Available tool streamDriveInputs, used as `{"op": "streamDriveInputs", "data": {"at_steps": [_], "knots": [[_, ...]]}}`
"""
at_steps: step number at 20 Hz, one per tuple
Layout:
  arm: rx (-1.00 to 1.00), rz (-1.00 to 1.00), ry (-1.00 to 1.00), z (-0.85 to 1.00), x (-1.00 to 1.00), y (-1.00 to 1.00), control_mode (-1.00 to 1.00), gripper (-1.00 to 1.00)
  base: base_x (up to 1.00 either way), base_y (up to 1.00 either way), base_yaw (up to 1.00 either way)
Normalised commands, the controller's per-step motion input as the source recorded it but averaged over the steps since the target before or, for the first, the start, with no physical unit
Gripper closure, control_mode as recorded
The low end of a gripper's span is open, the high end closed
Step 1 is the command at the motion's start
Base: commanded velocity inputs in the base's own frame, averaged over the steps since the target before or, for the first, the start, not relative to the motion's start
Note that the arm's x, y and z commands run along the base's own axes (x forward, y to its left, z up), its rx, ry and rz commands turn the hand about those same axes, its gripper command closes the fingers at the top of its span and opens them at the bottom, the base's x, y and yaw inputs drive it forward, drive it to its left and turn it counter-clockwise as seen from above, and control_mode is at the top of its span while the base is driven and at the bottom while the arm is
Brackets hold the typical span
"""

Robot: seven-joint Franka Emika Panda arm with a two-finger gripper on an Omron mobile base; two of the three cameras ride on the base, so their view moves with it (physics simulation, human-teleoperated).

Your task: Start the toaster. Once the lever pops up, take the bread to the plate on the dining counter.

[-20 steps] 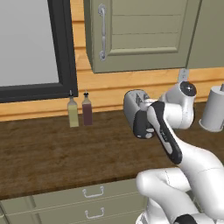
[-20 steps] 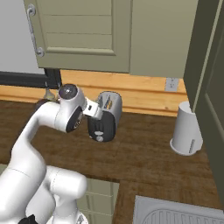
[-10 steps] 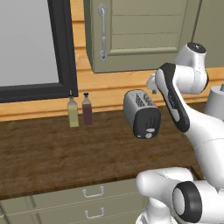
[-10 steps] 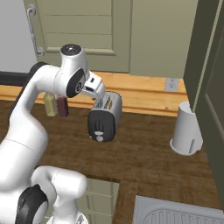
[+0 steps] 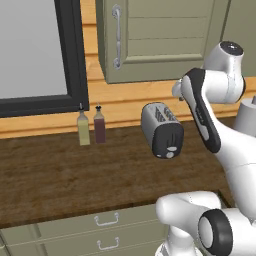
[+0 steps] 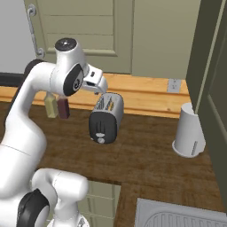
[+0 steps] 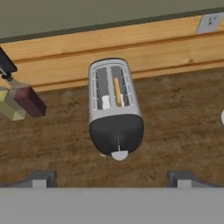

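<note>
Hand (image 6: 101, 85) open, nothing held, raised just above toaster (image 6: 105, 118) in right base view. Left base view: toaster (image 5: 161, 129) on brown surface (image 5: 60, 172), two bottles (image 5: 91, 125) to its left by wall. Hand view: fingertips (image 7: 39, 179) wide apart; bread (image 7: 117, 90) edge-on in toaster slot, lever (image 7: 119, 154) low on black end.

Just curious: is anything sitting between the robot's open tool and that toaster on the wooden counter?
Nothing visible does. The open tool hangs above the toaster with clear air between; the two bottles stand off to one side.
</note>
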Motion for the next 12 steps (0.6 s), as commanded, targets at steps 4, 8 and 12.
{"op": "streamDriveInputs", "data": {"at_steps": [4, 8, 12], "knots": [[-0.07, 0.04, -0.09, 0.0, 0.0, 0.0, -1.0, -1.0, 0.0, 0.0, 0.0], [-0.02, 0.01, -0.01, 0.0, 0.04, 0.0, -1.0, -1.0, 0.0, 0.0, 0.0], [0.0, 0.0, 0.0, 0.0, 0.01, 0.0, -1.0, -1.0, 0.0, 0.0, 0.0]]}}
